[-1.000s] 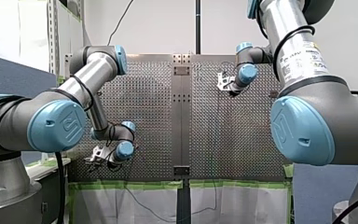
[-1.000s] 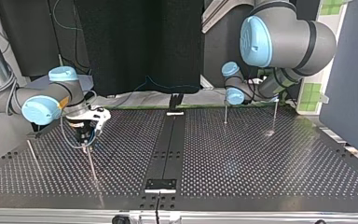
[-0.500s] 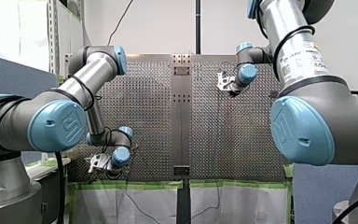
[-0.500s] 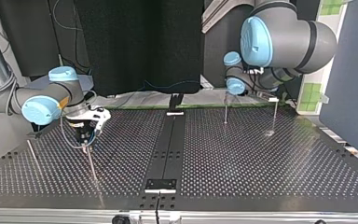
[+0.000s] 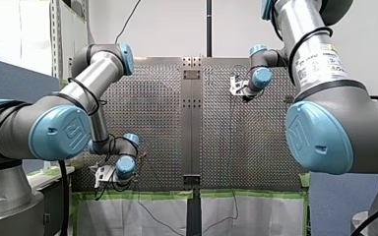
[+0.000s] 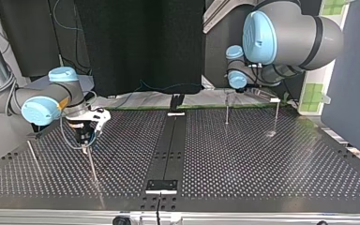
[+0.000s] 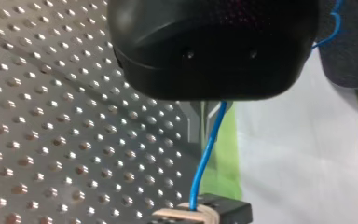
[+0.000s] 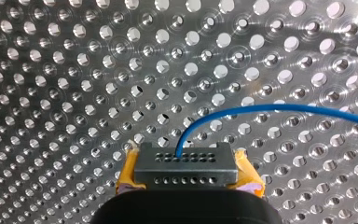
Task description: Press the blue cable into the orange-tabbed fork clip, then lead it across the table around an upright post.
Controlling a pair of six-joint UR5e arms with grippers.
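Note:
In the left wrist view my black left gripper (image 7: 207, 126) is shut on the blue cable (image 7: 208, 154). The cable runs ahead from its metal fingers into a clip (image 7: 200, 213) with a pale tan top and a black base, at the table's edge. In the right wrist view my right gripper (image 8: 187, 173) is shut on a grey perforated connector block (image 8: 186, 161) between yellow pads (image 8: 128, 172), and the blue cable (image 8: 261, 108) leaves the block and arcs away over the table. The front view shows my left gripper (image 5: 103, 176) at the near left edge and my right gripper (image 5: 235, 86) a little right of centre.
In the top view, thin upright posts stand at the far right (image 6: 226, 110) (image 6: 276, 115), one by the left edge (image 6: 32, 155) and one right under my right gripper (image 6: 91, 166). A dark rail (image 6: 168, 145) splits the perforated table (image 6: 262, 159). Green tape lines the table's edge (image 5: 152, 194).
My left arm has drawn its gripper down the front view toward the table's near edge, and the hanging slack of cable has shifted. My right arm has not moved.

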